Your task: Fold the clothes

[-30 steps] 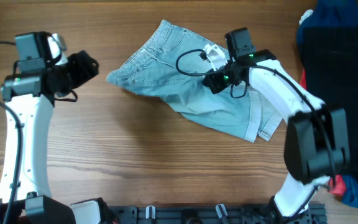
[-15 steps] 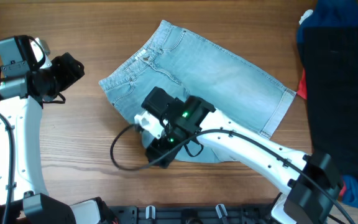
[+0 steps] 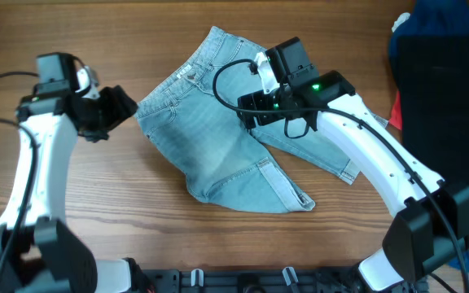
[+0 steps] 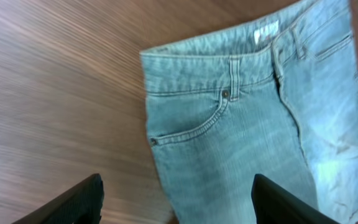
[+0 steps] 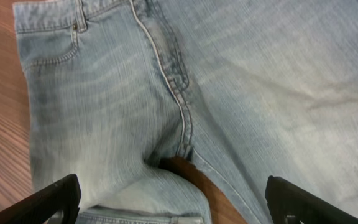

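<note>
The clothes, light blue denim shorts (image 3: 218, 138), lie flat at the table's middle, waistband toward the far left. One leg runs to the front with its cuffed hem (image 3: 287, 195); the other reaches right under my right arm. My left gripper (image 3: 123, 106) hovers at the waistband's left edge, open; the left wrist view has the front pocket (image 4: 191, 124) and waistband between its empty fingers (image 4: 86, 199). Over the shorts' middle my right gripper (image 3: 249, 108) stands open. The crotch seam (image 5: 182, 124) shows in the right wrist view, with a gap of bare wood below it and nothing held.
A black garment (image 3: 442, 106) covers the table's right side, with dark blue and red clothes (image 3: 466, 240) at its front end and a red edge (image 3: 396, 110) near the shorts' right hem. A black rail (image 3: 259, 281) runs along the front edge.
My right gripper, shut a second ago, has opened and swung back from the front left to the shorts' middle. One leg now points to the front. My left gripper moved closer to the waistband.
</note>
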Robot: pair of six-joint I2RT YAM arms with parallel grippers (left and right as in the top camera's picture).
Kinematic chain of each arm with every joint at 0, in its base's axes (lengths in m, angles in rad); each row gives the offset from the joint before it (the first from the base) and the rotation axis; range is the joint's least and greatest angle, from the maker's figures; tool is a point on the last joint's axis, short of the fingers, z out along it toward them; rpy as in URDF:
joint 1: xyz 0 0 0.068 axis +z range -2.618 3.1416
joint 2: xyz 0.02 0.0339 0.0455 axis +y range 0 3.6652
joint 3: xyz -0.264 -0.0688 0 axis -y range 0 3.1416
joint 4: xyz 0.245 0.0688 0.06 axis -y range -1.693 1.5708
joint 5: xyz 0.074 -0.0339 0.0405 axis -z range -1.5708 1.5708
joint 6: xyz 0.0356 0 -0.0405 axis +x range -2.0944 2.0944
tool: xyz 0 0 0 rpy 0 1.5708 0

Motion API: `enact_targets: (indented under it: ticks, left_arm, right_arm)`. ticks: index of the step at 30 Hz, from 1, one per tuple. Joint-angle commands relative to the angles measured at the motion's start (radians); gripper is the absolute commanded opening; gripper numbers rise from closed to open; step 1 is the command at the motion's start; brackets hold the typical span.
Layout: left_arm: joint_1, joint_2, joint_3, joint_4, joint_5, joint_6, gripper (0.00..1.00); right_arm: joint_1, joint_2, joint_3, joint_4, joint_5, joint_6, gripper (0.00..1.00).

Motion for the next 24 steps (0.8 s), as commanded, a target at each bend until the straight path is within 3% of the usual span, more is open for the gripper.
enact_targets:
  ticks: [1,5,16,20,24]
  left_arm:
    - [-0.044,0.103,-0.018,0.055,0.024,-0.069,0.75]
    - [-0.082,0.221,-0.018,0.15,0.021,-0.122,0.57]
    - [-0.117,0.339,-0.018,0.224,-0.198,-0.151,0.58]
    - [-0.117,0.353,-0.018,0.269,-0.21,-0.164,0.58]
    - [-0.117,0.356,-0.018,0.313,-0.209,-0.2,0.46]
  right_arm:
    - [-0.001,-0.027,0.005,0.011,0.011,-0.019,0.96]
    - [-0.001,-0.027,0.005,0.009,0.043,-0.022,0.96]
    - [-0.001,-0.024,0.003,0.011,0.053,-0.047,0.96]
    - [-0.001,-0.023,0.003,0.019,0.054,-0.047,0.96]
    - [-0.001,-0.022,0.003,0.022,0.092,-0.048,0.95]
